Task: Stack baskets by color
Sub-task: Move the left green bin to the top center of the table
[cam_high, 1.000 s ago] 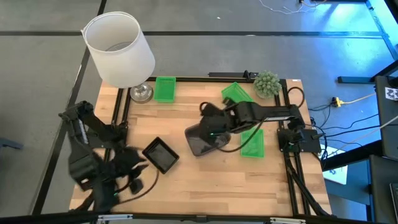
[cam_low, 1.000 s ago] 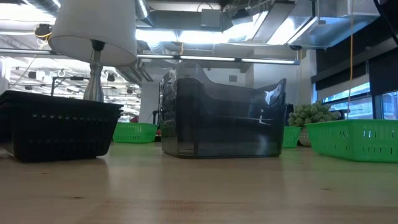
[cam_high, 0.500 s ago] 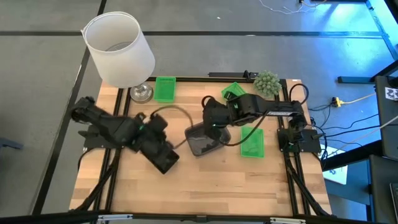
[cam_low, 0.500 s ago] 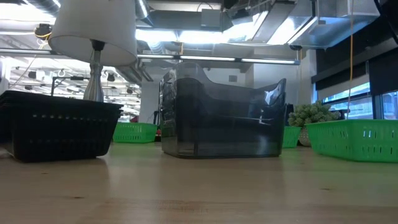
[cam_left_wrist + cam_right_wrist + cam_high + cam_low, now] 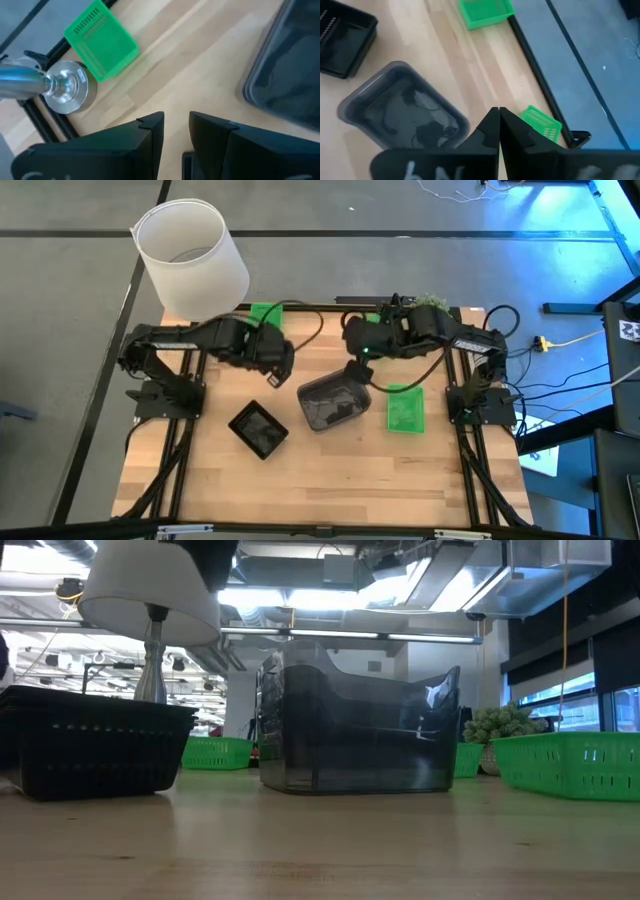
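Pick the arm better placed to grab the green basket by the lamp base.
Left. The left gripper hovers open beside that green basket, which shows just ahead in its wrist view. The right gripper is shut, over the grey basket.

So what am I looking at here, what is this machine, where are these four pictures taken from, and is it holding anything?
It is a robot with two dark arms at a wooden table. One picture looks straight down, one looks level across the tabletop, and two come from cameras on the arms' wrists.

On the table lie a grey basket, a black basket, and green baskets: one near the right edge, one at the back by the lamp, and another partly hidden under the right arm. A white lamp and a small green plant stand at the back.

The left gripper, open, hovers near the back green basket. The right gripper, shut, hangs over the grey basket's far side. Neither holds anything.
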